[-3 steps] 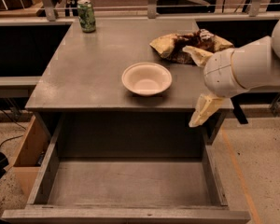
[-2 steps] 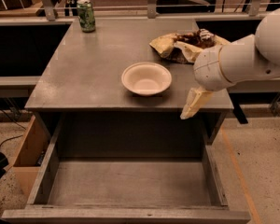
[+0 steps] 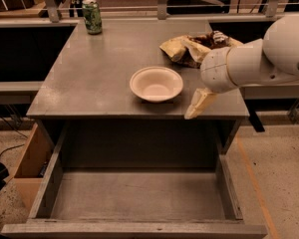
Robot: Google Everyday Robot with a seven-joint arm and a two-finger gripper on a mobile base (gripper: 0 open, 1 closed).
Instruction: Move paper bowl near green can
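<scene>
Paper bowl (image 3: 156, 83): frame centre, upright on grey table (image 3: 89, 83), near its front edge
Green can (image 3: 92, 17): upper left, far table corner; well apart
Gripper (image 3: 198, 104): right of bowl, seemingly not touching; open
Surroundings: crumpled bag (image 3: 189, 48) behind; open drawer (image 3: 134, 198) below

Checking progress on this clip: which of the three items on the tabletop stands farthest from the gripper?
The green can, upright at the far left corner; the gripper hangs at the near right edge, beside the paper bowl.
</scene>
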